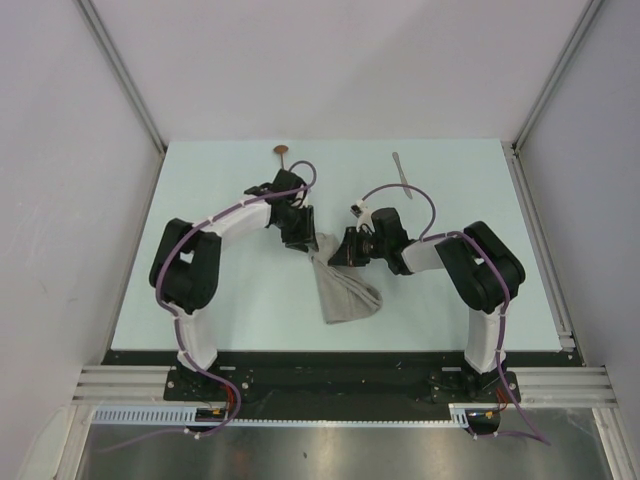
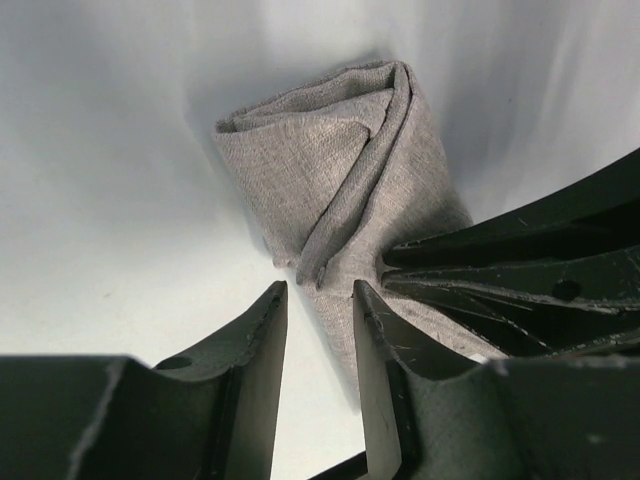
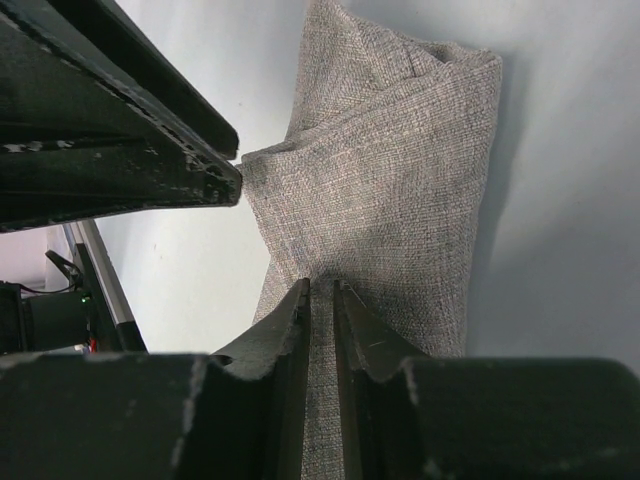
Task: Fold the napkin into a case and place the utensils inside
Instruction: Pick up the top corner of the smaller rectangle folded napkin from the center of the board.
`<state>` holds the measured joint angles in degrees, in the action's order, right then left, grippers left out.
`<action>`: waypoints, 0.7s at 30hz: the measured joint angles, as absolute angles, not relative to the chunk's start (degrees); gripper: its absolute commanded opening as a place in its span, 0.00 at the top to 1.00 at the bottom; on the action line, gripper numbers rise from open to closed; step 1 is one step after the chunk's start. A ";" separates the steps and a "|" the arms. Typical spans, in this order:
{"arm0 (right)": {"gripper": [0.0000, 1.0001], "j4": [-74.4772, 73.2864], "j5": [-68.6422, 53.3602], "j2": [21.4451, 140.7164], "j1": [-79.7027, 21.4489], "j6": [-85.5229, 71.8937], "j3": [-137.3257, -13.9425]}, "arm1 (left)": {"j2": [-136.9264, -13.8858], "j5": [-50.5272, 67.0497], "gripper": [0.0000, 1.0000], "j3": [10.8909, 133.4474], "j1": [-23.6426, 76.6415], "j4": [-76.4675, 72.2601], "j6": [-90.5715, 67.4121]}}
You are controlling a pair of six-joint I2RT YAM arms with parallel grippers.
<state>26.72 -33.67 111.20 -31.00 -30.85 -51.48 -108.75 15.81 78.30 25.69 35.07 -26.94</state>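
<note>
Top external: spoon (image 1: 283,151) handle behind arm (image 1: 262,206)

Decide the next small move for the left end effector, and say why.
Probably ease the left end effector forward and close it on the near edge of the napkin. Its jaws stand open at the bunched cloth, while the right end effector pinches a fold; two grips could spread it flat.

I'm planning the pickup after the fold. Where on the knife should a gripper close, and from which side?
Probably mid-length on the knife, coming straight down from above and closing across its narrow width. It lies flat on the table, long and slender, with nothing close beside it.
</note>
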 measured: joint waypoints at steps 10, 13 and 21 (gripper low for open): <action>0.81 25.69 -33.67 111.20 -31.00 -30.20 -52.31 | -111.72 18.57 0.74 77.73 25.69 33.04 -27.18; 0.81 25.32 -33.65 111.20 -31.16 -29.91 -52.53 | -111.77 18.74 0.84 77.67 25.69 32.73 -27.53; 0.76 19.57 -30.55 110.52 -32.03 -25.23 -54.68 | -111.77 18.79 1.00 77.76 25.65 32.60 -28.27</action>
